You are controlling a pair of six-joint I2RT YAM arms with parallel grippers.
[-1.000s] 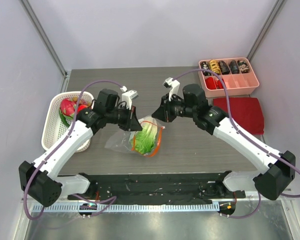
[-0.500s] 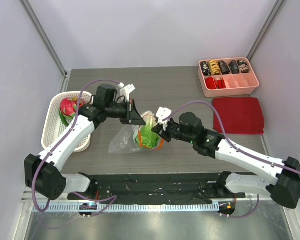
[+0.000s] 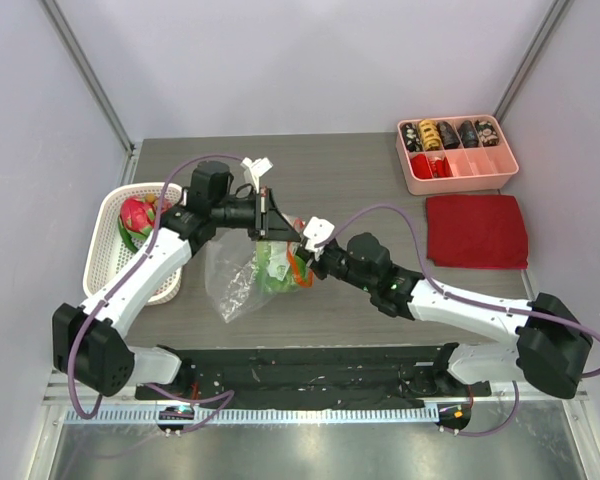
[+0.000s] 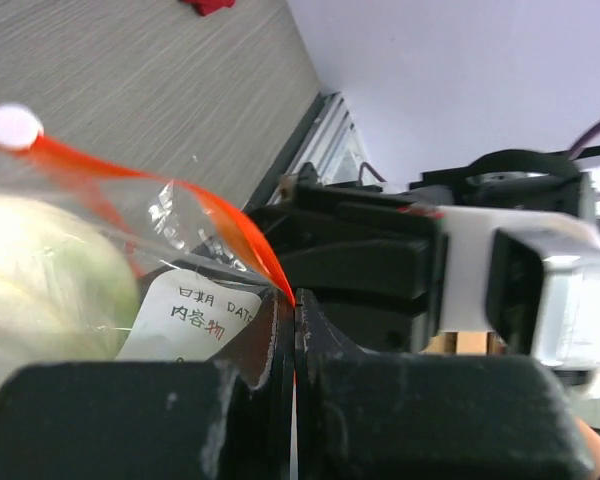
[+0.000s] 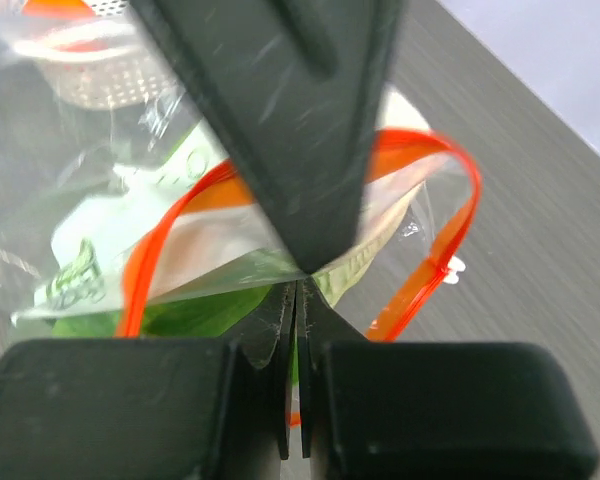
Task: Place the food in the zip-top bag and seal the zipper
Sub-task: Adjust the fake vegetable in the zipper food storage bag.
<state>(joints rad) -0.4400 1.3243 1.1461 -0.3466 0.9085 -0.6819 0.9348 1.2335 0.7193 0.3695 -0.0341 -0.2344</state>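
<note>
The zip-top bag (image 3: 235, 285) hangs off the table, crinkly and clear, with the lettuce (image 3: 275, 268) inside it. My left gripper (image 3: 285, 228) is shut on the orange-red zipper (image 4: 235, 235) at the mouth's corner; the bag (image 4: 70, 270) fills the left of the left wrist view. My right gripper (image 3: 302, 252) meets it tip to tip and is shut on the bag's edge (image 5: 230, 270), with the lettuce (image 5: 180, 312) and the looping zipper (image 5: 425, 275) behind. The mouth is open. A small red and orange bit (image 3: 163, 210) shows in the basket, half hidden by my left arm.
A white basket (image 3: 105, 258) at the left holds a pink dragon fruit (image 3: 135, 213). A pink compartment tray (image 3: 470, 165) stands at the back right, and a dark red cloth (image 3: 477, 230) lies in front of it. The table (image 3: 380, 180) is grey wood grain.
The right arm swung down and left from above the bag and closed on its edge. The left gripper lifted the mouth, so the bag now hangs and has shifted left.
</note>
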